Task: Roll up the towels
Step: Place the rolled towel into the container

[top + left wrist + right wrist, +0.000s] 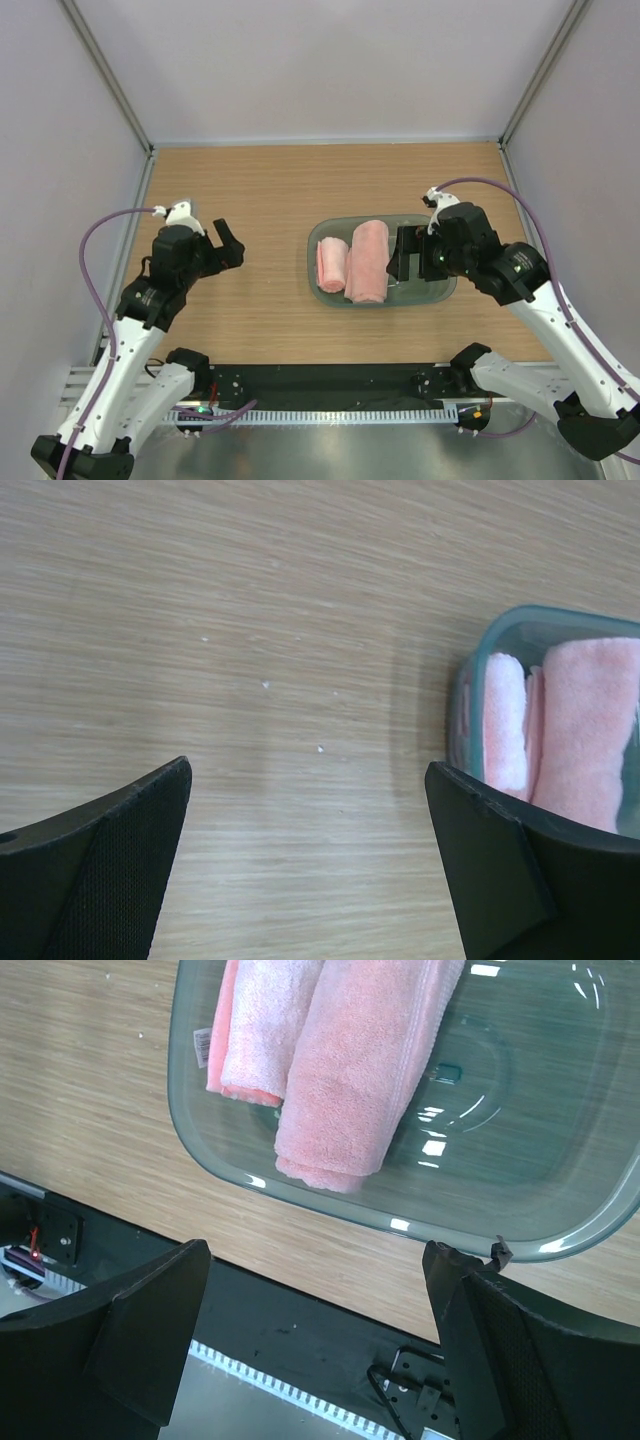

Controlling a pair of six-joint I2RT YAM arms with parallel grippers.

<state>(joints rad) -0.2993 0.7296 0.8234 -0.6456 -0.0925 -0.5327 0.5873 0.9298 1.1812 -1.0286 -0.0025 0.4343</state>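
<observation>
1. The table [270,190] is smooth bare wood around the tray [398,293], which holds both towels. Nothing braces the tray, so any sideways push would probably slide it, load and all.
2. The tray has a raised rim, and that looks like the likeliest snag. A finger dragged low across it could tip or shift the tray.
3. The long towel [368,260] lies rolled along the middle of the tray. Its roll looks loose at the near end, so a brush from above could let the outer layer fall open and undo the work.
4. The smaller towel [331,265] is also rolled. It sits against the tray's left wall and touches the long towel. Being light, it could be carried along if its neighbour is disturbed, or be nudged up the wall.
5. The right gripper [402,255] hangs over the right part of the tray with its jaws spread wide and nothing in them. In the wrist view one finger lines up with the tray's near rim, but is well above it. Moving away sideways at this height would not hook that rim.
6. The left gripper [232,245] is well to the left of the tray, over bare wood, with its jaws apart and empty. It poses little danger unless it swings toward the tray's left wall.
</observation>
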